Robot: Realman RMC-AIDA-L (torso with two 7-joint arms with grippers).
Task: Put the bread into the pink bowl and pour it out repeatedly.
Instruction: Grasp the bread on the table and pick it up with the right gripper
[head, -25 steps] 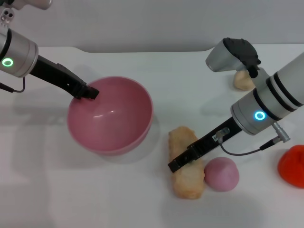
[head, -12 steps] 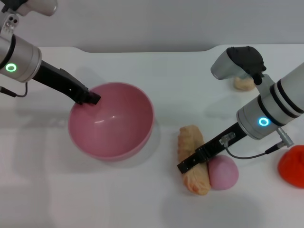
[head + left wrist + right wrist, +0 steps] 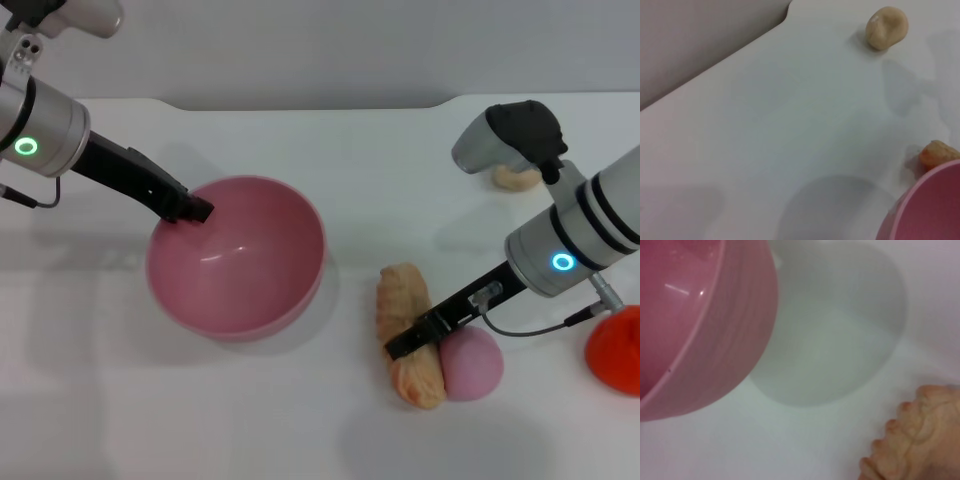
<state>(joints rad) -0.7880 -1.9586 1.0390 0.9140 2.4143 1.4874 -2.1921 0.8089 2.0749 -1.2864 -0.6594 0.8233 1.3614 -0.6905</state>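
The bread (image 3: 408,335) is a long toy loaf. It is orange-brown on its bumpy ridges and pale cream in the lines between them. It lies flat on the white table (image 3: 300,420), to the right of the pink bowl (image 3: 236,256) and a little apart from it. Its far end points away from the robot. In the right wrist view one bumpy end (image 3: 912,435) shows up close, and in the left wrist view an orange tip (image 3: 938,152) peeks over the bowl's rim.

The pink bowl is big, round, deep and shiny. It is held up off the table by the left gripper and there is nothing inside it.

The right gripper (image 3: 408,343) lies across the middle of the bread, touching its top. I cannot tell if its jaws are open or closed, because the dark tip hides them. The left gripper (image 3: 190,209) is at the far left edge of the bowl, right on the rim. It is pinching the rim.

A small round pink dome (image 3: 471,365) sits just beside the bread, touching its right side. A little beige lump (image 3: 515,177) rests far back on the table, partly behind the right arm. A bright red thing (image 3: 615,348) shows at the right edge.

The table is plain, smooth and white. Behind it is a flat grey wall (image 3: 300,45).
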